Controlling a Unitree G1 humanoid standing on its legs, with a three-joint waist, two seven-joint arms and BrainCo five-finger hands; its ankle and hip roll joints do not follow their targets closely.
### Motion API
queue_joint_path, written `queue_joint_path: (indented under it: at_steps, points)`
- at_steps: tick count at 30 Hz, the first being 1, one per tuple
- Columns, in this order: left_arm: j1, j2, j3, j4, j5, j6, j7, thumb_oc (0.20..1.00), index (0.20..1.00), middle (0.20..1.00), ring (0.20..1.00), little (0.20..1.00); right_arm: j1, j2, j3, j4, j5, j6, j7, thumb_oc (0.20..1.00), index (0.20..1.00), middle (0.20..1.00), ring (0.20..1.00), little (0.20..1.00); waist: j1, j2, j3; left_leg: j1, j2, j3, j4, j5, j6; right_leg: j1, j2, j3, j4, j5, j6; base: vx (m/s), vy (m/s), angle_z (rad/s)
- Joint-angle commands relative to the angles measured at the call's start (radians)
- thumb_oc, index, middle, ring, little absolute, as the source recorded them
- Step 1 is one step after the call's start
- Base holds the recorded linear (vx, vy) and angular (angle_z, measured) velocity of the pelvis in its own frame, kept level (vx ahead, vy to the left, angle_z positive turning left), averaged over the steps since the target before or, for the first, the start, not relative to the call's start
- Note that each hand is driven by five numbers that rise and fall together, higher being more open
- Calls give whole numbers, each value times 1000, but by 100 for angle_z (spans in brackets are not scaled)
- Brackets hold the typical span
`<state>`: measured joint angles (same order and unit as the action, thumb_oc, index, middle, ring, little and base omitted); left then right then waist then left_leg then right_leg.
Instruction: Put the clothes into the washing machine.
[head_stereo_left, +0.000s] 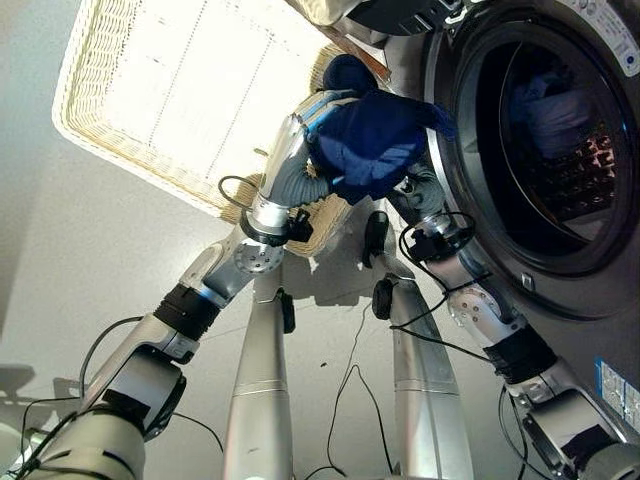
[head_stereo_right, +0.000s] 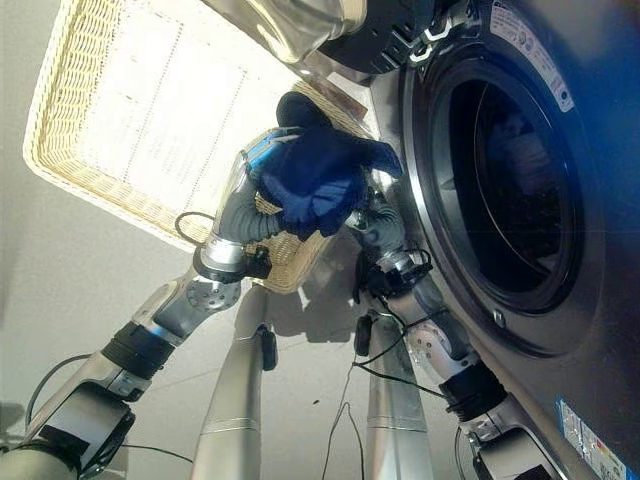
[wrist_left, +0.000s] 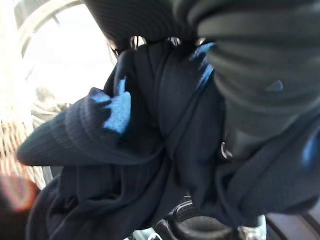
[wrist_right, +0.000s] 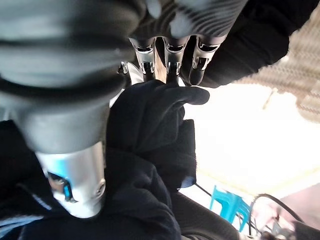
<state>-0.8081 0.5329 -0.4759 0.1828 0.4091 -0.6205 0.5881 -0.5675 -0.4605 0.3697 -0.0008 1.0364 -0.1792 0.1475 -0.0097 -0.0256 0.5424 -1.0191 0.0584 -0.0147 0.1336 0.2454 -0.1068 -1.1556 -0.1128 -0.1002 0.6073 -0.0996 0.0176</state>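
Left to right: one wicker basket (head_stereo_left: 130, 150) on the floor, its near corner just below the raised bundle; one dark blue garment (head_stereo_left: 375, 145), bunched and held up between the basket's corner and the washing machine (head_stereo_left: 590, 290); one machine with one round door opening (head_stereo_left: 560, 140), inside which a pale item is faintly visible.

The left hand (wrist_left: 150, 25) and right hand (wrist_right: 170, 55) both meet the garment. The right hand's fingers extend against the cloth in its wrist view; the left hand is clasped around the fabric, but whether the right hand is too cannot be told, since folds cover its fingertips.

Risks, as judged: a loose sleeve hangs from the bundle and could snag on the rim of the opening or trail outside the drum; with only the left hand's hold certain, the garment may slip and fall to the floor beside the basket's corner; the two arms, close together, may foul each other.
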Motion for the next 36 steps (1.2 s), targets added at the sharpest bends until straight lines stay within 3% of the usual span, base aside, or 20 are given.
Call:
queue_joint_path:
  at_steps: [1,8,9,10,11,28,29,30,36]
  points:
    - [-39,-18,-46,-84,10,-26,-42,200,200,200,200,200,-10,1,25,-137,68,18,80,1000,1000,1000,1000,1000,-8,0,-22,0,-78,-7,120,-130,17,93,36,-47,-252,196,125,3,-15,10]
    - [-81,10,-90,-82,82,18,-59,200,200,200,200,200,-47,-6,43,-140,181,67,139,1000,1000,1000,1000,1000,-4,3,-22,-3,-79,-10,132,-131,14,92,26,-51,-252,201,128,4,-9,5]
    - [-89,16,-97,-77,91,22,-58,200,200,200,200,200,-52,-6,46,-138,182,66,141,909,909,909,909,909,-3,4,-22,-4,-80,-11,134,-131,14,90,25,-52,-252,202,129,0,0,0]
    - [-97,20,-105,-76,94,29,-64,200,200,200,200,200,-57,-10,48,-139,181,61,137,608,608,608,608,608,-3,4,-22,-6,-80,-11,135,-130,14,89,24,-52,-250,203,129,0,0,0]
    - [-101,26,-111,-75,94,31,-68,200,200,200,200,200,-61,-14,46,-140,187,57,133,200,200,200,200,200,-3,4,-22,-5,-80,-10,134,-130,14,88,24,-52,-251,204,129,0,0,0]
    - [-101,38,-116,-90,76,67,-118,200,200,200,200,200,-66,-16,13,-162,151,-82,116,200,200,200,200,200,-3,8,-22,-9,-80,-9,138,-129,13,81,19,-53,-247,211,134,0,0,0]
    - [-99,35,-111,-93,74,75,-134,545,545,545,545,545,-67,-13,6,-164,147,-96,111,200,200,200,200,200,-3,8,-22,-8,-79,-8,136,-129,12,81,18,-53,-248,211,135,0,0,0]
    - [-99,35,-111,-93,73,75,-135,1000,1000,1000,1000,1000,-67,-13,6,-164,147,-96,111,200,200,200,200,200,-3,8,-22,-8,-79,-8,136,-129,12,81,18,-53,-248,211,135,0,0,0]
    - [-85,37,-95,-102,83,102,-152,1000,1000,1000,1000,1000,-57,-9,-21,-168,139,-132,112,200,200,200,200,200,-3,9,-22,-8,-79,-6,133,-127,12,81,16,-53,-251,215,137,0,0,0]
